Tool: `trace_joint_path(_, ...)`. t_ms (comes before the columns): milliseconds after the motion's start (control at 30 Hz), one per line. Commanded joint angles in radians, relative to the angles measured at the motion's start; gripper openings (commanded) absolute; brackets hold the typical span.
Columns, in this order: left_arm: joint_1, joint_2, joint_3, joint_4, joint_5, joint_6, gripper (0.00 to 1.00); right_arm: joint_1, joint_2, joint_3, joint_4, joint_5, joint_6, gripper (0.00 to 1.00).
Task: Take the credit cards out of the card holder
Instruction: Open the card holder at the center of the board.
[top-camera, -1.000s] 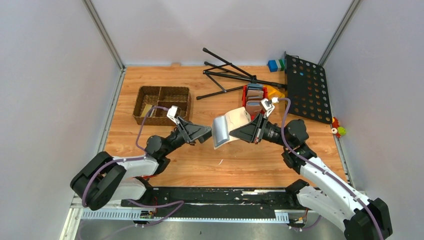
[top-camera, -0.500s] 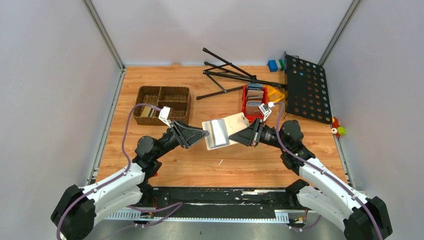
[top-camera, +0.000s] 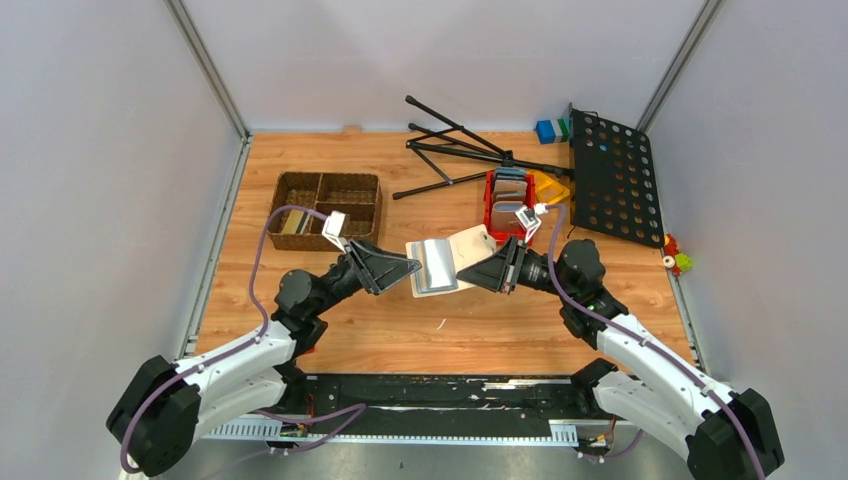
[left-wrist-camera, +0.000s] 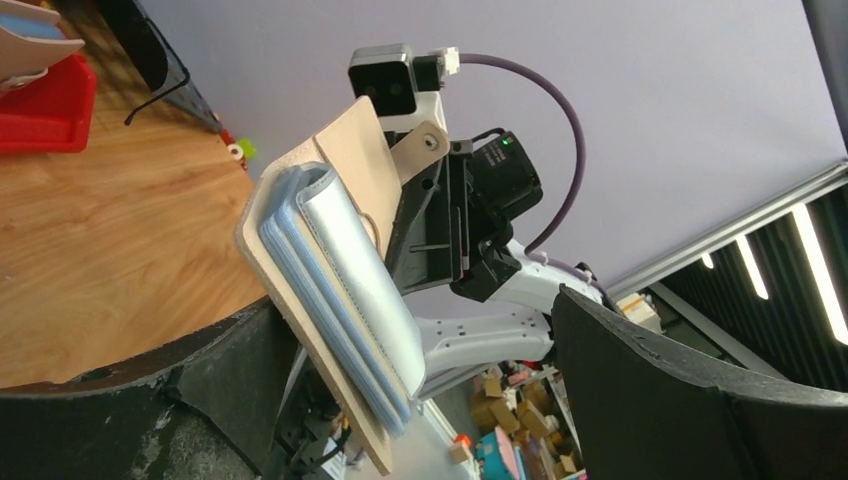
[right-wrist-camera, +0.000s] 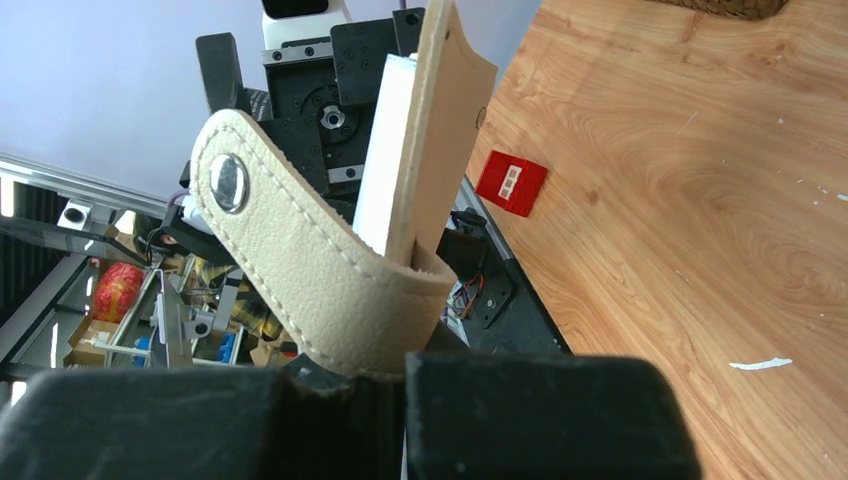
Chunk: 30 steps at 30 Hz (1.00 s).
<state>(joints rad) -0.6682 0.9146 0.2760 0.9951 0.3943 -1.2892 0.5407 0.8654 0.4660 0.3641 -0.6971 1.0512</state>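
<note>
The beige card holder (top-camera: 446, 262) hangs open in the air between my two grippers, above the middle of the table. My right gripper (top-camera: 480, 272) is shut on its strap-tab end (right-wrist-camera: 330, 290). My left gripper (top-camera: 402, 268) is open, and its fingers straddle the holder's other edge (left-wrist-camera: 330, 330) without pinching it. The pale blue-grey pocket layers (left-wrist-camera: 350, 290) face the left wrist camera. I cannot tell card edges apart from the pockets. A flat tan credit card (top-camera: 290, 224) lies in the basket's left compartment.
A brown woven basket (top-camera: 325, 208) stands at the left. A red tray (top-camera: 492, 205) holding other wallets is behind the right gripper. A folded black music stand (top-camera: 460, 150) and its perforated plate (top-camera: 612, 175) lie at the back right, by blue and green blocks (top-camera: 550, 130).
The card holder has come down and opened out flatter between the grippers. My left gripper has barely moved, and its open fingers still sit at the holder's edge.
</note>
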Motion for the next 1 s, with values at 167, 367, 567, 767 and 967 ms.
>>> trace_joint_path(167,-0.001,0.064,0.016,0.095,0.052,-0.037,0.83,0.018,0.006,0.025,0.056,-0.005,-0.053,0.0)
trace_joint_path(367,0.002,-0.007,0.011,0.005,0.026,-0.01,0.72,0.017,0.001,0.023,0.04,0.0,-0.067,0.0)
trace_joint_path(567,0.002,-0.04,0.008,-0.053,0.018,0.0,0.58,0.022,0.0,0.022,0.04,0.001,-0.067,0.0)
trace_joint_path(767,0.002,-0.031,0.014,-0.08,0.017,0.006,0.46,0.031,0.004,0.028,0.042,0.004,-0.07,0.0)
trace_joint_path(967,0.002,-0.043,0.026,-0.147,0.007,0.026,0.16,0.038,0.019,0.035,0.003,0.022,-0.102,0.01)
